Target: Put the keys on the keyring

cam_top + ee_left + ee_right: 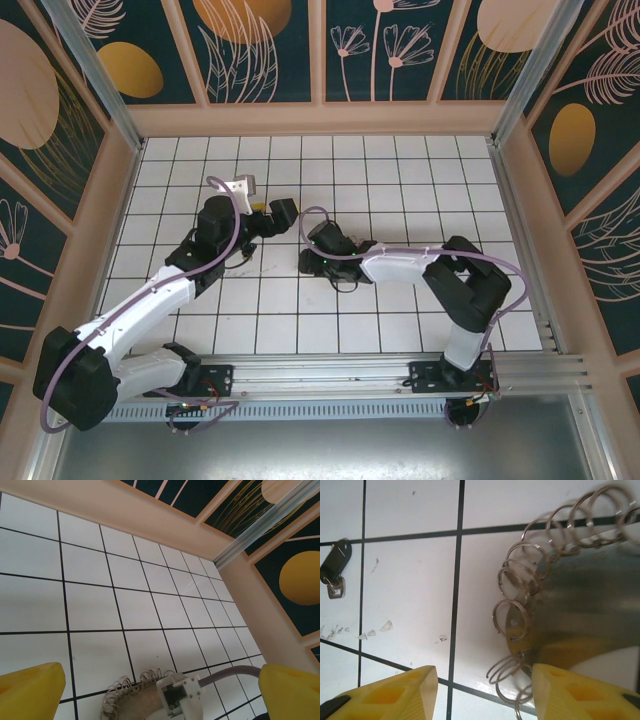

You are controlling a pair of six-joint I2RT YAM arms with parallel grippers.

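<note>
One dark key (334, 565) lies on the tiled worktop (410, 605), well apart from the single keyring (520, 595) of linked loops. The right pincer (482, 690) stands half-parted and unclenched, loops beside one finger; the left pincer (160, 690) gapes wide, grasping nothing.

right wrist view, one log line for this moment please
right gripper: open, at keyring | key: lying apart from keyring | left gripper: open, empty

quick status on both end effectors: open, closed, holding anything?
Left end effector: wide open, holding nothing.
Right end effector: open, nothing clamped; the keyring lies right beside it, and contact cannot be told.
</note>
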